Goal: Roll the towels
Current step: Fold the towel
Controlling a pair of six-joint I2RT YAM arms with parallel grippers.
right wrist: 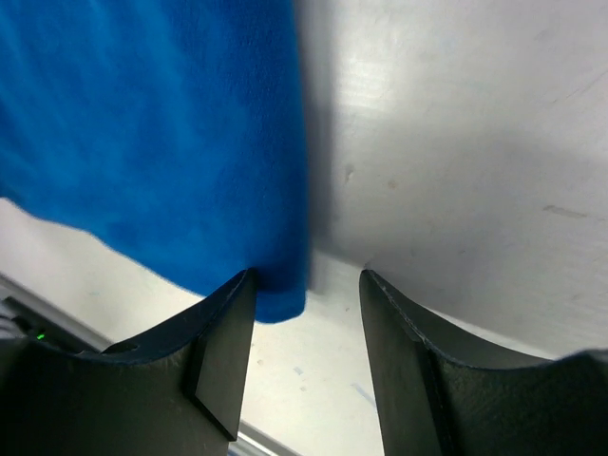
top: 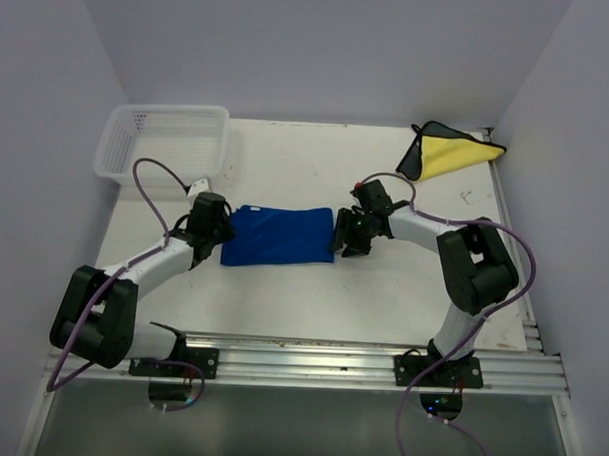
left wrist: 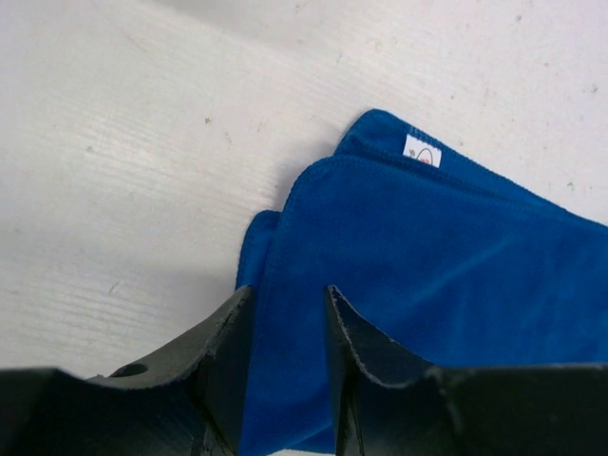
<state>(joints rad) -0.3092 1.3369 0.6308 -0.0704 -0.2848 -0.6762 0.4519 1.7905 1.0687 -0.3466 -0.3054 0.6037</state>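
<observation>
On the table (top: 312,298) the blue towel (top: 279,235) lies flat, left gripper (left wrist: 290,302) narrowly open astride one end, right gripper (right wrist: 306,277) half open at the other, neither seeming to grip; we would pinch one end evenly and roll tight, far-corner yellow towel (top: 449,151) after.

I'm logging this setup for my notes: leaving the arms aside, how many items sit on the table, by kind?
Towels: 2 (blue towel, yellow towel)
Baskets: 1 (white mesh basket)
Total: 3
</observation>
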